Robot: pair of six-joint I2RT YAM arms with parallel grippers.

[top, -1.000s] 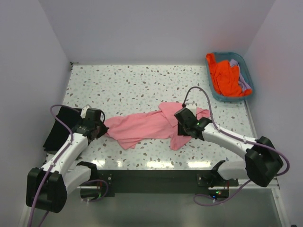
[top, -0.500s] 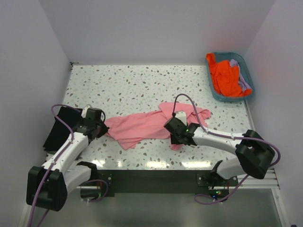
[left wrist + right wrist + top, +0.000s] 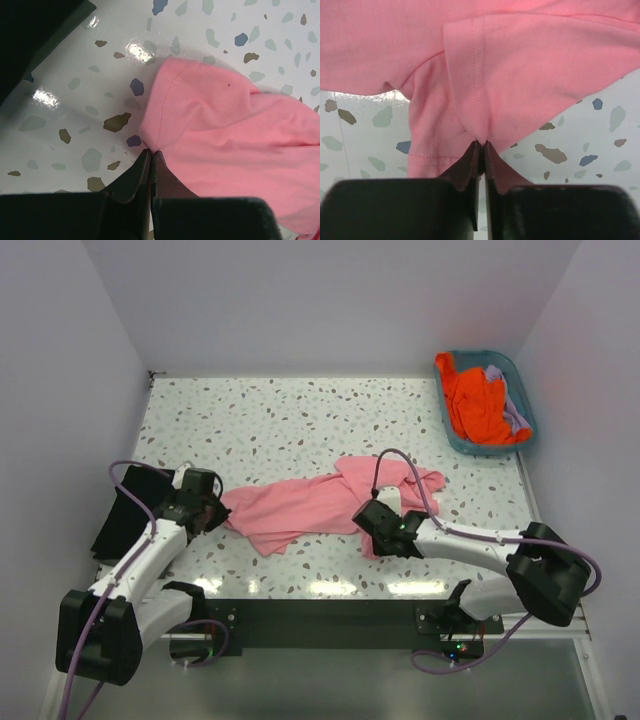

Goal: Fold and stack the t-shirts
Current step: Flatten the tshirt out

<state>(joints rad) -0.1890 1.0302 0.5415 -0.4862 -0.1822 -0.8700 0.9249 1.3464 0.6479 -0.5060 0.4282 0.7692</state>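
Note:
The salmon-pink t-shirt lies rumpled across the middle of the speckled table. My left gripper is shut on its left edge; the left wrist view shows the fingertips pinching a fold of pink fabric. My right gripper is shut on the shirt's lower right part; the right wrist view shows its tips pinching a hemmed fold. The black t-shirt lies at the table's left edge. The orange t-shirt and the lavender t-shirt sit in the basket.
A teal plastic basket stands at the back right corner. White walls close in the table on three sides. The right arm's cable loops over the pink shirt.
My right gripper has moved left and toward the near edge, closing on the shirt's right part. The left gripper has stayed in place, holding the left edge.

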